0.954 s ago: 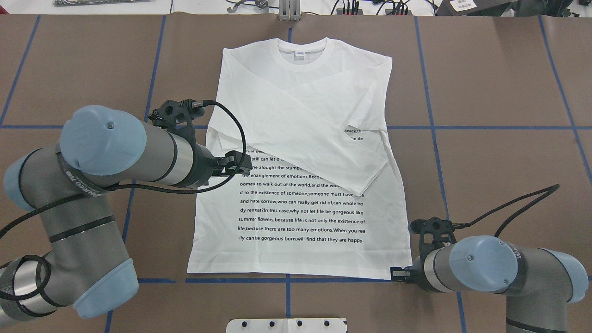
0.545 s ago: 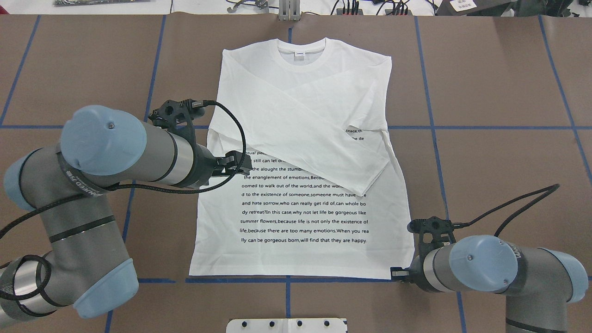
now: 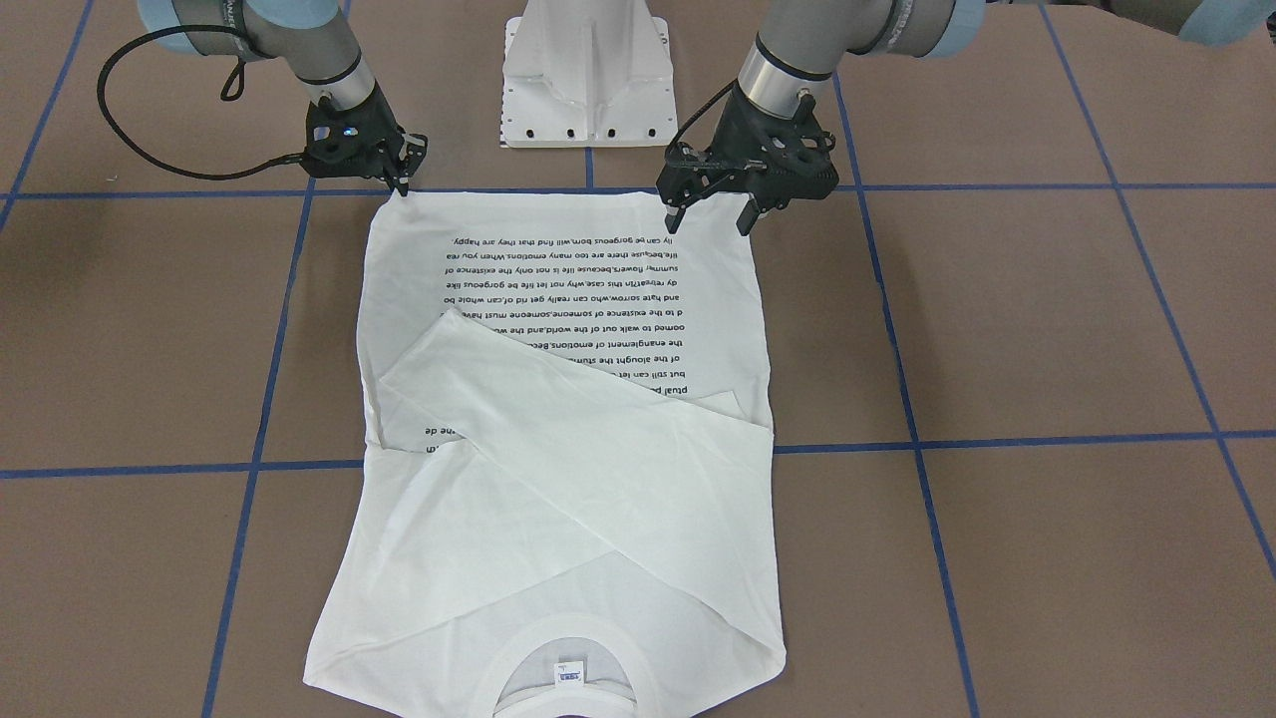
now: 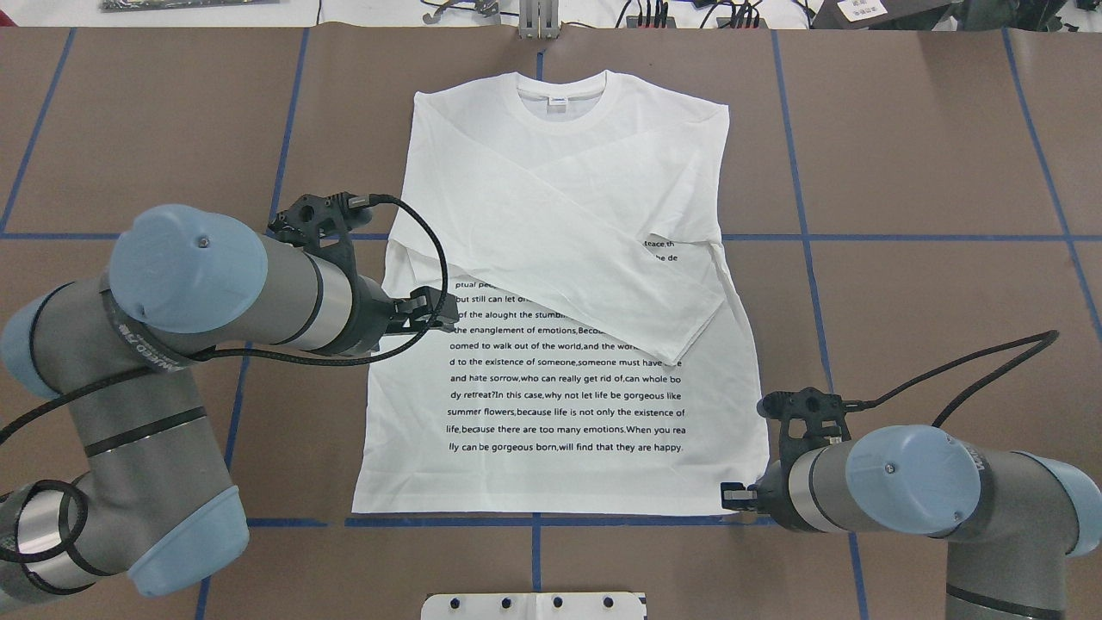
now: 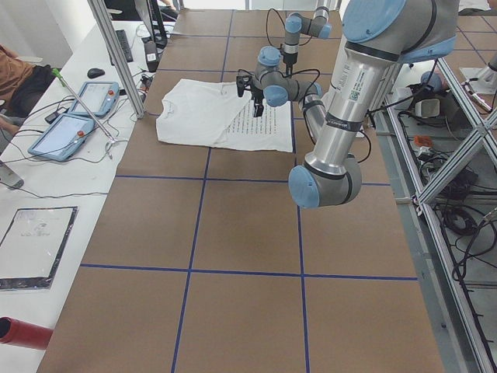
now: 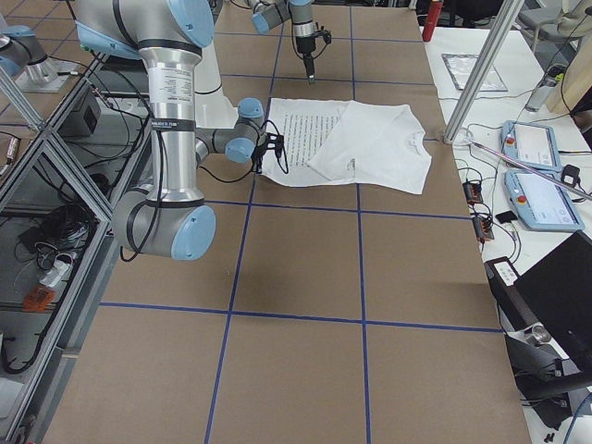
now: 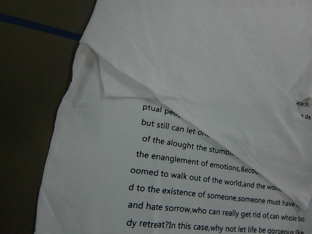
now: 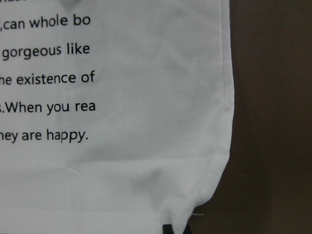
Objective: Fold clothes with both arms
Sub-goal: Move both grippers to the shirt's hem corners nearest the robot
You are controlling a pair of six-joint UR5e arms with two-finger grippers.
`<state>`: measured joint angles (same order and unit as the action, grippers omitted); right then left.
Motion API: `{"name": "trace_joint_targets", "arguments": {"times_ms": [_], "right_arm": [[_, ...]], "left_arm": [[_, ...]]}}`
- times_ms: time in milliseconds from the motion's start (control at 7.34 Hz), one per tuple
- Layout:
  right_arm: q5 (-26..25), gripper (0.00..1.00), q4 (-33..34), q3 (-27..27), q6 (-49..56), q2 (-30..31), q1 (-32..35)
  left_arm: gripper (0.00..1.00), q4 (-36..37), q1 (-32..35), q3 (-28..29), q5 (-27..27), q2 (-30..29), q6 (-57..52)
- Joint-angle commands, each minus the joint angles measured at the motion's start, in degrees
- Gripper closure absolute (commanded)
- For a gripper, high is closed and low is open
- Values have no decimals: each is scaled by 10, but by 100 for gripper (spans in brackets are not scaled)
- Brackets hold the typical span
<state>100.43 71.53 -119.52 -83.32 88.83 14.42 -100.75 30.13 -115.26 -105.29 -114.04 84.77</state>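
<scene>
two left fingers (image 3: 671, 207) apart over shirt (image 3: 568, 454) — front-on.

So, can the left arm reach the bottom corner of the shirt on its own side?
Probably yes: its open fingers hover above that side of the shirt, and nothing blocks the corner.

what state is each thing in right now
T-shirt: lying flat, print up, both sleeves folded across the chest.
left gripper: open, above the T-shirt, holding nothing.
right gripper: shut on the T-shirt's hem corner.
</scene>
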Motion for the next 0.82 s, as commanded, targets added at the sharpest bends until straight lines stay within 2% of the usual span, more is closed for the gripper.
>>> {"name": "trace_joint_targets", "arguments": {"times_ms": [0, 136, 409, 681], "right_arm": [[-2, 100, -2, -7, 0, -5, 22], [0, 100, -2, -16, 0, -5, 36], [5, 100, -2, -22, 1, -8, 56], [6, 100, -2, -23, 0, -14, 61]], "left_arm": [[3, -4, -13, -42, -2, 74, 29], [3, -7, -39, -53, 1, 114, 47], [3, 3, -90, -52, 9, 117, 112], [4, 13, -140, -38, 32, 117, 129]]}}
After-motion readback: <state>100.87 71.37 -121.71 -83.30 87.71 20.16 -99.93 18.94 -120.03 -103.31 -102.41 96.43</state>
